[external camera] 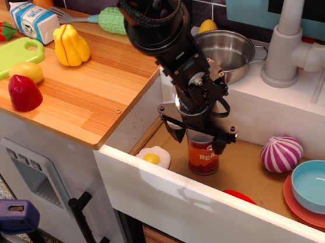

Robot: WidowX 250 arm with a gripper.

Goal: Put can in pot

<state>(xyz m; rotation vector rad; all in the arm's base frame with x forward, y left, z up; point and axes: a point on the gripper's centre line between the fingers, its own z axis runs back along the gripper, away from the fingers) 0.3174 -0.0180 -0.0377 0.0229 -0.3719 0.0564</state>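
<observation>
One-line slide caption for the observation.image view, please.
End effector lowered around the top of the can in the sink; pot waits on the ledge behind.

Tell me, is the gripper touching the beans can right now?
Cannot tell. The one view shows the gripper lowered over the beans can, fingers straddling its top, but the gripper body hides whether the pads press its sides.

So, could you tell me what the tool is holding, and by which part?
The tool straddles the top of the can, which stands on the sink floor; whether it grips it cannot be told.
</observation>
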